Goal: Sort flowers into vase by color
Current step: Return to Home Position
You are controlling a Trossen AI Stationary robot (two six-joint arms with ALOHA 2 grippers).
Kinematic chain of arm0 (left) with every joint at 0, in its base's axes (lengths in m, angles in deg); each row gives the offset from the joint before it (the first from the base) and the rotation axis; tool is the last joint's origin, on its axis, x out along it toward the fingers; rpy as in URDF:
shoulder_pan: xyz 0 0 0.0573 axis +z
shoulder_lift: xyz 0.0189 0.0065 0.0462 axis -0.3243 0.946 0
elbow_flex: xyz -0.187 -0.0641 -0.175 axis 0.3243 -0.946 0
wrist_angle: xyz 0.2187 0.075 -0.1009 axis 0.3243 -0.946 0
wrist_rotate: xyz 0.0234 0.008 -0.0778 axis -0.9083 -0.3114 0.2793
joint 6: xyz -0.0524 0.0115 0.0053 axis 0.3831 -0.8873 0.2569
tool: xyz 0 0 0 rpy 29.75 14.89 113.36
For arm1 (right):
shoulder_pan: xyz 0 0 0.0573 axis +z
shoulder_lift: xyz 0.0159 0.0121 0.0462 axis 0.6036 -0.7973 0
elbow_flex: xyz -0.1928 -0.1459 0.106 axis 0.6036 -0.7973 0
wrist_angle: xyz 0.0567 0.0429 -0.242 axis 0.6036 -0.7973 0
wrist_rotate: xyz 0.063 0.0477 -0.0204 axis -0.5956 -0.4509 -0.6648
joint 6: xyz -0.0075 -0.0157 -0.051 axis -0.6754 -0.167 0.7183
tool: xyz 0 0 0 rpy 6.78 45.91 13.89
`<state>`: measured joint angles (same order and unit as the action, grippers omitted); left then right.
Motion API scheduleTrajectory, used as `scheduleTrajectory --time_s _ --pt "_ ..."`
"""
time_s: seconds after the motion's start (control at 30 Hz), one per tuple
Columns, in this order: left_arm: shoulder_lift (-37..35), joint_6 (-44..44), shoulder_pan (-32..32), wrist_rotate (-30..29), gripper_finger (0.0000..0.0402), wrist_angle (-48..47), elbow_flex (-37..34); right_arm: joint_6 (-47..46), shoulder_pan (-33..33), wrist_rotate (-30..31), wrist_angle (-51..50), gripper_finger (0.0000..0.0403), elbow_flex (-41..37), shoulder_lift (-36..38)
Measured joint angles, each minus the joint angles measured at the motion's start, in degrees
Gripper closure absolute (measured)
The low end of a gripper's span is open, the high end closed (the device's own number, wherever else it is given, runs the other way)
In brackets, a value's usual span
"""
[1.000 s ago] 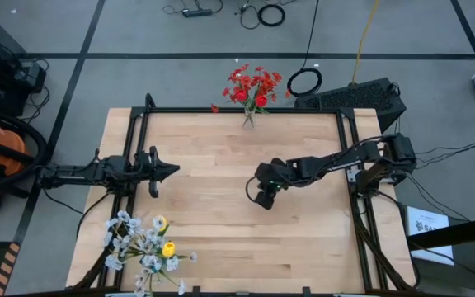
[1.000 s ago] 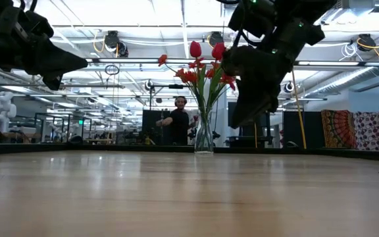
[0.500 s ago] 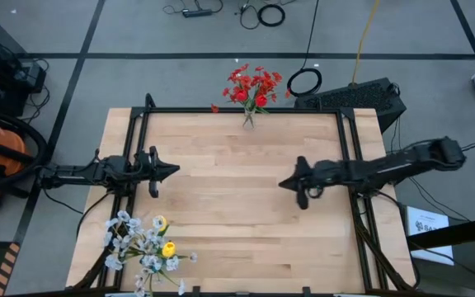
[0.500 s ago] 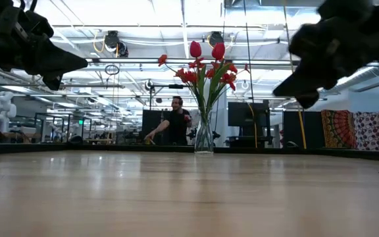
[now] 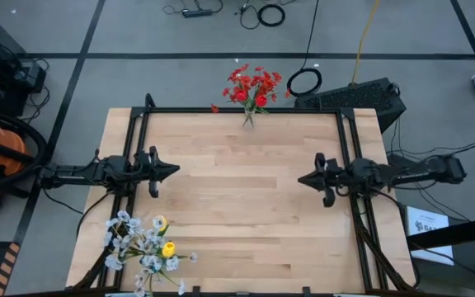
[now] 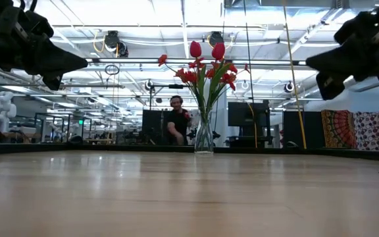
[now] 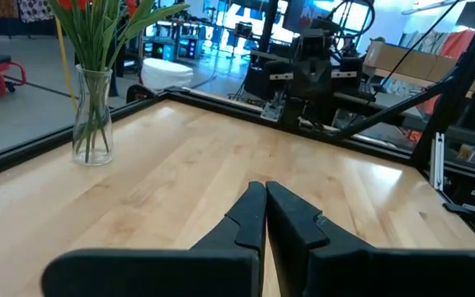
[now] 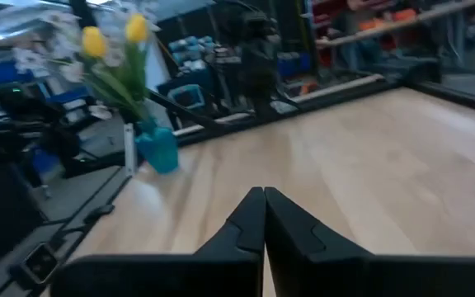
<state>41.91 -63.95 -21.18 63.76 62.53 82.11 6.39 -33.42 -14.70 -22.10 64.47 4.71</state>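
Red tulips and a red cluster (image 5: 252,86) stand with their stems in a clear glass vase (image 7: 91,124) at the middle of the table's far edge; the low view shows them too (image 6: 204,69). Yellow tulips and white sprays (image 5: 145,246) stand in a blue vase (image 8: 158,150) at the near left corner. My left gripper (image 5: 174,172) hovers shut at the table's left side, pointing right. My right gripper (image 5: 301,180) hovers shut at the right side, pointing left. Both are level above the wood and hold nothing, as the wrist views show (image 7: 265,190) (image 8: 264,195).
Bare wooden tabletop (image 5: 237,198) lies between the two grippers. A black frame rail (image 5: 242,110) runs along the table's edges. In the low view a person (image 6: 176,122) stands in the room beyond the far edge, behind the glass vase.
My right arm has drawn back from the table's middle toward the right edge. Its gripper, tipped downward a second ago, has swung up and now lies level, pointing left. The flowers and the left arm have stayed where they were.
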Motion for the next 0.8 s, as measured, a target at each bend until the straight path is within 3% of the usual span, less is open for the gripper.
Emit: scheduleTrajectory --time_s 0.17,0.4,0.8 --pt "0.00 0.00 0.00 0.00 0.0384 0.01 -0.02 1.61 0.00 -4.11 -4.78 0.0403 0.03 8.19" --pt "0.00 0.00 0.00 0.00 0.0384 0.01 -0.02 4.96 -0.02 -4.24 -9.00 0.0403 0.03 18.99" --pt "0.08 0.02 -0.02 0.00 0.0384 0.72 -0.11 5.17 -0.39 -3.79 -13.19 0.0403 0.20 18.86"
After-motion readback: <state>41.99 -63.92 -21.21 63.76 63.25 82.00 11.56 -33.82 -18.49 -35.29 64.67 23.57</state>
